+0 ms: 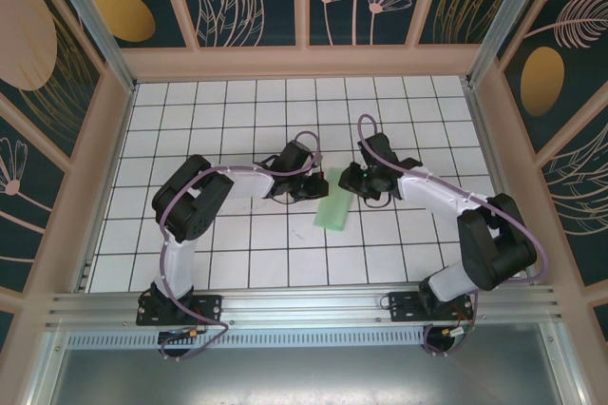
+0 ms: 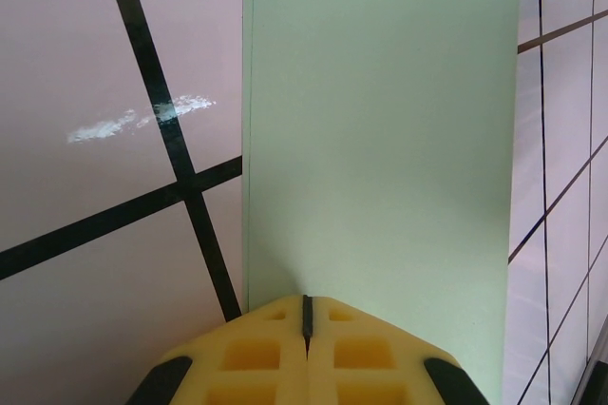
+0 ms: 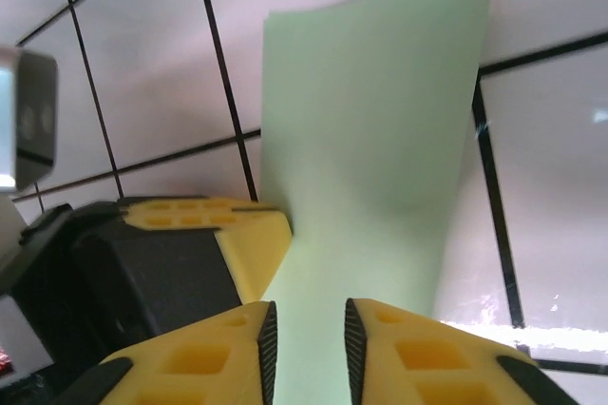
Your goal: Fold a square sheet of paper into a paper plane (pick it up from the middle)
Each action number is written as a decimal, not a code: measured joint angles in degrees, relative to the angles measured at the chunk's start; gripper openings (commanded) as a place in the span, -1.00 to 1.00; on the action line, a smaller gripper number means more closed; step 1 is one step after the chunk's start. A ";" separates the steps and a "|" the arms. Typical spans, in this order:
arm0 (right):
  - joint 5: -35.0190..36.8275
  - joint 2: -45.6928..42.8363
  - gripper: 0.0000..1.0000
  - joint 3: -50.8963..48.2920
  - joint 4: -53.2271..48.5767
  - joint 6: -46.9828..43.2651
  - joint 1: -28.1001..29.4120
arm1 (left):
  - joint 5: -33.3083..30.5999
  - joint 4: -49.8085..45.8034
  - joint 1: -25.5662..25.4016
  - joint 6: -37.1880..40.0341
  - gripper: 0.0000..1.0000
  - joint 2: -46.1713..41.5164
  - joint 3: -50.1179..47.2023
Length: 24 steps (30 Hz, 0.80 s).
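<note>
The pale green sheet of paper (image 1: 334,207) lies mid-table as a long narrow rectangle, its left edge doubled in the left wrist view, paper (image 2: 380,139). My left gripper (image 1: 318,183) is shut on the paper's left edge, pads pressed together (image 2: 307,305). My right gripper (image 1: 354,181) hovers from the right, open, with a narrow gap (image 3: 309,348) between its ribbed pads and the paper (image 3: 370,139) showing through the gap. The left gripper's yellow fingers (image 3: 223,224) touch the paper's left edge. A paper plane is out of view.
White grid tiles (image 1: 237,243) cover the floor. Pink-framed patterned walls (image 1: 304,61) close in the back and both sides. An aluminium rail (image 1: 304,305) runs along the near edge. A white scuff (image 2: 142,120) marks a tile left of the paper.
</note>
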 measured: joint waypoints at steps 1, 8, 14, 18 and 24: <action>-1.09 0.00 -0.53 -0.92 0.83 0.20 -0.07 | 0.02 0.00 0.00 0.00 -1.00 0.00 0.00; -7.06 0.00 -0.56 -4.44 5.09 0.66 -0.76 | 0.02 0.00 0.00 0.44 -1.00 0.00 0.00; -8.13 0.15 -0.55 -5.57 7.10 0.61 -2.21 | 0.07 0.00 0.00 0.44 -1.00 0.00 0.02; -8.17 1.22 -0.55 -6.99 7.82 0.59 -3.06 | 0.33 -0.02 0.00 0.46 -1.00 0.22 0.24; -8.11 2.05 -0.54 -8.31 7.93 0.59 -3.58 | 0.70 -0.02 0.00 0.63 -1.00 0.52 0.55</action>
